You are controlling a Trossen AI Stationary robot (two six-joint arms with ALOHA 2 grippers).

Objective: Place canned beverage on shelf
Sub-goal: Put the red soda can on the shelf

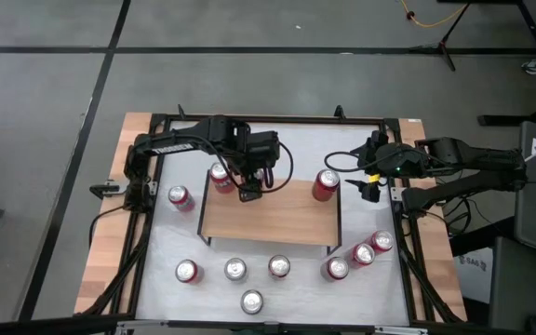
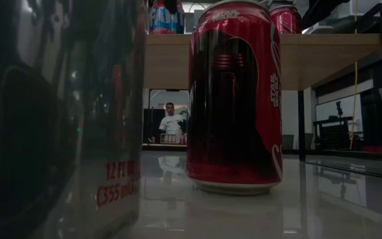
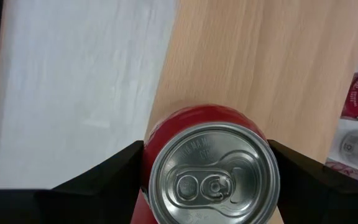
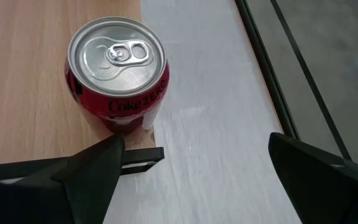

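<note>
The shelf (image 1: 277, 214), a low rack with a light wooden top, stands mid-table. My left gripper (image 1: 234, 180) is shut on a red can (image 3: 213, 171) over the shelf's far edge just left of its middle. In the low view that can (image 2: 166, 16) shows at the shelf's top. A second red can (image 4: 117, 68) stands upright on the shelf's far right corner (image 1: 326, 184). My right gripper (image 4: 194, 155) hangs open beside that corner, over the white table top, touching nothing. My left gripper pinches the can's upper side wall (image 3: 146, 155) between its two fingers (image 3: 104, 177), one on each side just below the rim. The fingers come from above, pointing steeply down. The can stays upright, its top up. I cannot tell whether its base rests on the shelf.
Several more red cans stand on the white table top: a row along the near side (image 1: 235, 270), a cluster at the near right (image 1: 363, 253), one at the left (image 1: 180, 196). Two fill the low view (image 2: 234, 96). A person (image 2: 172, 123) sits far behind the table.
</note>
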